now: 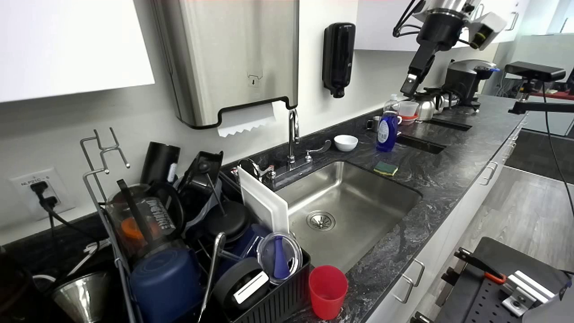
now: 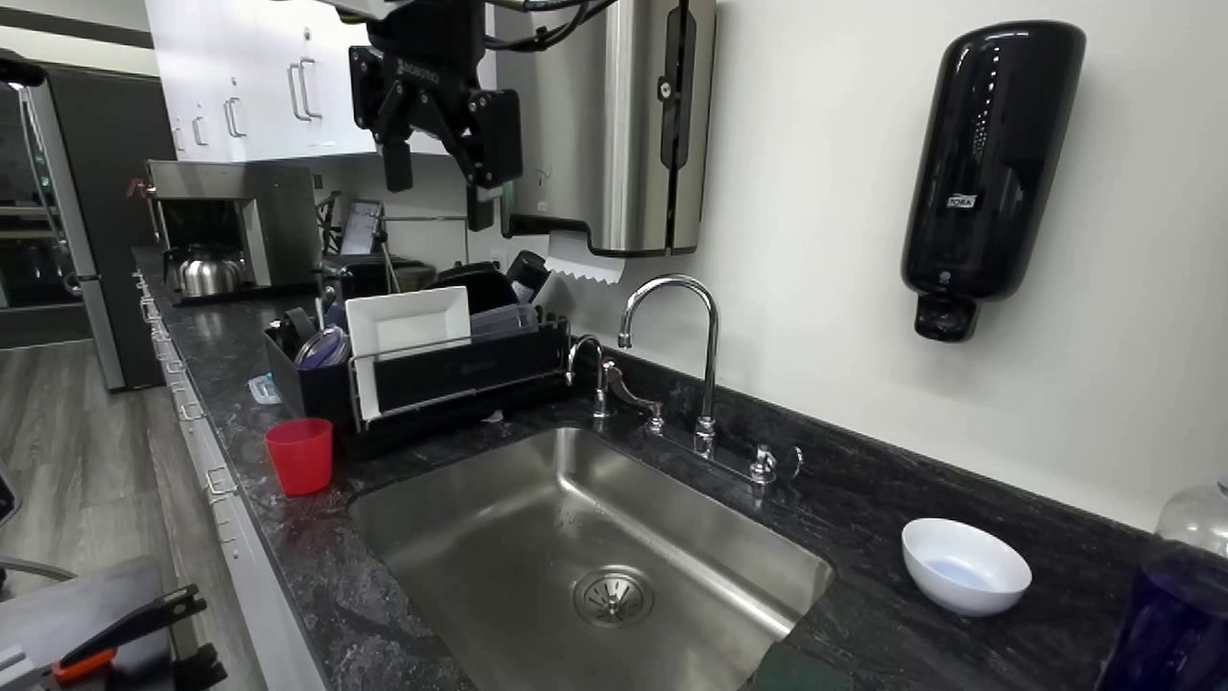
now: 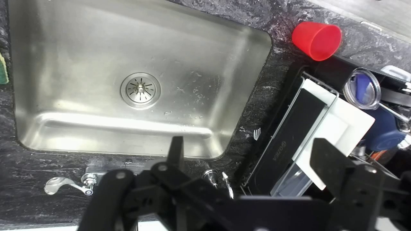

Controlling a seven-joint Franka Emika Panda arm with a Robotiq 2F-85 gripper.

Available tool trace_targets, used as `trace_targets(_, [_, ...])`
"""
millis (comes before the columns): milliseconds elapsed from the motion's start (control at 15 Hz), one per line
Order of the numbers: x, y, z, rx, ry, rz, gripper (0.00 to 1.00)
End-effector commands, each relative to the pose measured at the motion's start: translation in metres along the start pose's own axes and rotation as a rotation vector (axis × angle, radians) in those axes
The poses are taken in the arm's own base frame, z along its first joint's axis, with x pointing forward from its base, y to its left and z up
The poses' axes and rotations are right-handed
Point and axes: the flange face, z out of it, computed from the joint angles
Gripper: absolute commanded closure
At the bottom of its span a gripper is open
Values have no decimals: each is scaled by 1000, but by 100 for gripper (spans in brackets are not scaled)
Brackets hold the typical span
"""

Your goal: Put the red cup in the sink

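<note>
The red cup (image 2: 302, 456) stands upright, mouth up, on the dark surface (image 2: 341, 576), just outside the sink (image 3: 96, 57) at a corner away from the wall (image 2: 825, 240). It sits beside the black bin (image 1: 287, 298) on the end of the dish rack (image 2: 460, 395); whether cup and bin touch, we cannot tell. We think the open mouth suits a reach from above, though the bin probably leaves little room on that side.

The claw (image 2: 439, 197) hangs high over the sink area, pointing roughly downward, its jaws apart with nothing between them. We suppose it is ready to take the cup. At that height it likely clears the square white plate (image 1: 262, 193), which stands on edge in the rack, presumably to drip dry.

Behind the sink rises the faucet (image 2: 712, 355). Further along we see a white bowl (image 2: 964, 566), a sponge (image 1: 385, 168) at the sink's edge and a bottle of blue soap (image 1: 386, 132), probably placed for washing up. On the wall hang a steel paper towel box (image 1: 237, 58) and a black soap dispenser (image 1: 338, 56). White cabinets (image 2: 230, 67) and a wood-look floor (image 2: 67, 432) suggest to us a shared kitchen.
</note>
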Motion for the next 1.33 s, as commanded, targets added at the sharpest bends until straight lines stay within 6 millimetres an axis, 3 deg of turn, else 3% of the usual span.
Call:
trace_targets(0, [0,0,0,1,-1,0,0])
trace_targets(200, [1,-2,2,7,4,5,0])
trace_targets(467, [6,-21,21,32,-26,-51,0])
trace_targets(800, [11,-50,63,42,-127,-125,0])
trace_targets(1267, [19,-64,125,53,-266,-211,0])
